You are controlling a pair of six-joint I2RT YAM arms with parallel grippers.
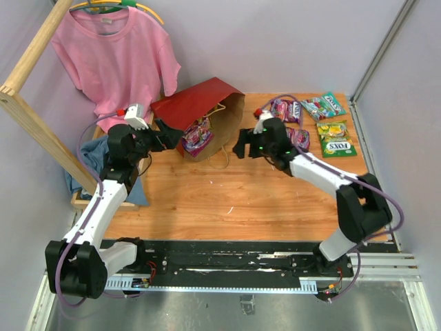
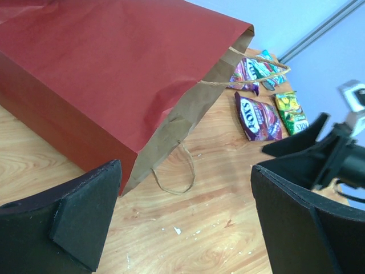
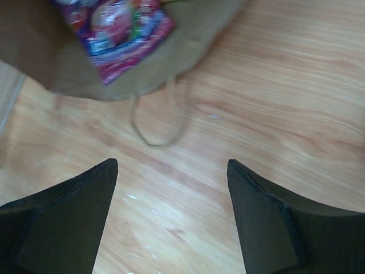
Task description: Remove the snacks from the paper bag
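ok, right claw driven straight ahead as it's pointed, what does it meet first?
Likely the purple packet in the paper bag's mouth, passing above the loop handle lying on the table. The right claw is open and empty; depth is uncertain.

Left arm [image 1: 96, 207] and right arm [image 1: 318, 169] have white shells, black joints, purple cables and black wedge jaws.

Matt red paper bag [image 2: 102, 74]; glossy snacks [image 2: 259, 117]; smooth wood table [image 2: 228, 194].
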